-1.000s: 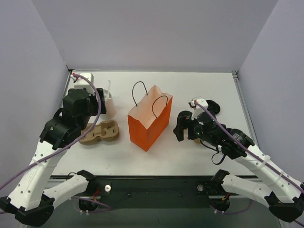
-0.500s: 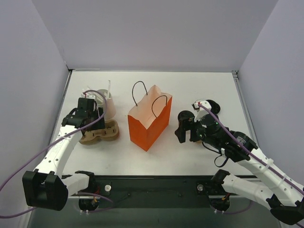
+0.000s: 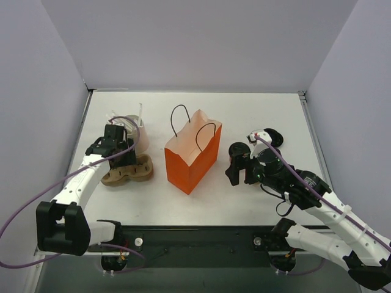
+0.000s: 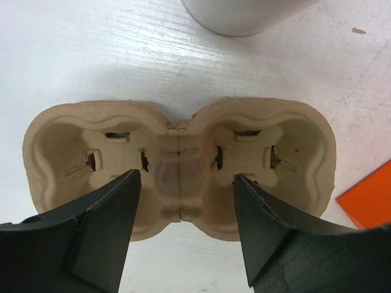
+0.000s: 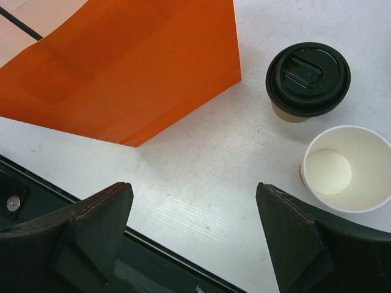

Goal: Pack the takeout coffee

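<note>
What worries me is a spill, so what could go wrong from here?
1. The takeout coffee stands close beside the lidless cup; the open right gripper could catch or knock the wrong one.
2. The left gripper hangs open over the pulp carrier, with the white cup just behind; shifting the carrier might topple it.
3. The orange bag stands unsupported and may tip as a cup goes in.

Carrier (image 3: 127,171) left of bag (image 3: 192,155); coffee (image 5: 307,79) right, perhaps touching another cup (image 5: 347,168).
</note>
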Motion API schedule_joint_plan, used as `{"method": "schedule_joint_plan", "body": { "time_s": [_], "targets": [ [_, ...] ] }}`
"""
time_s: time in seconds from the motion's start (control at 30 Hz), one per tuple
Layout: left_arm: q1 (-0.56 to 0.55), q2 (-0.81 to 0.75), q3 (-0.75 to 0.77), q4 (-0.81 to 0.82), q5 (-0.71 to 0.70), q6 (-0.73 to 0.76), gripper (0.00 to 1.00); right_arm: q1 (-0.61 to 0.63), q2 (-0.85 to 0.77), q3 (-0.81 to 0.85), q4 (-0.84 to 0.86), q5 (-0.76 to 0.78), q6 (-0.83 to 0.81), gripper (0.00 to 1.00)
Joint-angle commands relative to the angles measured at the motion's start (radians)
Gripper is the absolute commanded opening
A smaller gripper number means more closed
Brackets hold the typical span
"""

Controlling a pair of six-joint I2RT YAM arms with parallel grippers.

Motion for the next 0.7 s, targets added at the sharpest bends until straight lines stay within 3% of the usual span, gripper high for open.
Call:
{"method": "schedule_joint_plan", "body": {
  "time_s": [0.0, 0.67],
  "targets": [
    [0.011, 0.013, 0.005, 0.039, -0.04, -0.012, 0.72, 0.004, -0.012, -0.008, -0.009, 0.015, 0.002, 0.86],
    [0.025, 0.121, 0.018, 0.03, -0.026, -0.018, 0.59, 0.004, -0.046, -0.008, -0.009, 0.011, 0.016, 0.85]
  ]
}}
